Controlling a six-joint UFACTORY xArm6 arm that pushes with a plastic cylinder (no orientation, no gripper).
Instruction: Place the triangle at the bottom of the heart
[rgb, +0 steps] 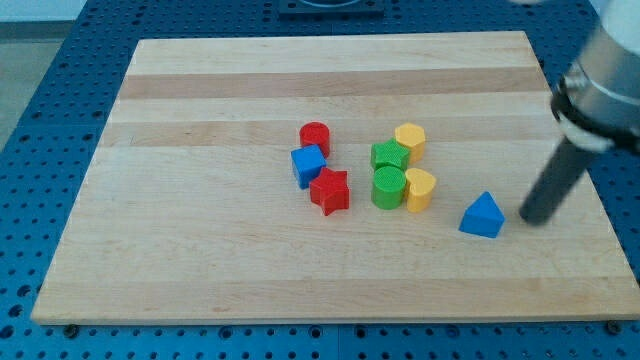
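So, my tip (534, 219) is down on the surface (200, 250) over at the view's right, just beside the blue triangle (483, 216) on its right side, with a small gap between them as far as I can make out. No jaws on this rig, it's just a plain dark rod, so it has hold of nothing.

The triangle sits apart from the rest, to the right and a bit toward the view's bottom of the yellow heart (420, 189). That heart is touching the green cylinder (388, 187) on its left. Right above those two there's another green block (390, 155), its shape hard to call, and a yellow block (410, 139) that looks hexagonal, both packed in close.

Further to the view's left is a second little cluster: red cylinder (315, 137) on top, blue cube (309, 165) under it, and a red star (330, 191) below that, all pretty much touching.
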